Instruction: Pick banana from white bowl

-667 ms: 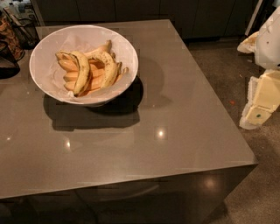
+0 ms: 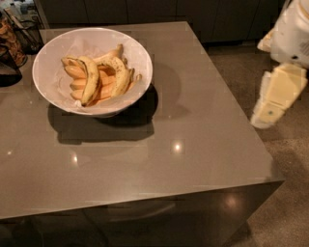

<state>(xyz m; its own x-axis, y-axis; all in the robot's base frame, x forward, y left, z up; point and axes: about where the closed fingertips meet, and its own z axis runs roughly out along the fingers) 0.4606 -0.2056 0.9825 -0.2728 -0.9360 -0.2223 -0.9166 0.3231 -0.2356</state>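
The white bowl (image 2: pixel 53 53) stands on the grey table (image 2: pixel 193 140) at its far left. Inside lies the speckled yellow banana (image 2: pixel 91 78), curved, beside a similar one (image 2: pixel 120 72); smoother orange-yellow bananas (image 2: pixel 79 72) lie under them. My gripper (image 2: pixel 264 118) hangs at the right edge of the view, beyond the table's right side and well away from the bowl, below the white arm (image 2: pixel 294 29).
A dark wire basket and a patterned object (image 2: pixel 12 38) stand at the far left by the bowl. Dark cabinets (image 2: pixel 145 9) run along the back. Speckled floor (image 2: pixel 285 193) lies right of the table.
The view has not shifted; the arm and gripper at the right now sit a little higher and closer to the table's edge. The bowl and bananas have not moved.
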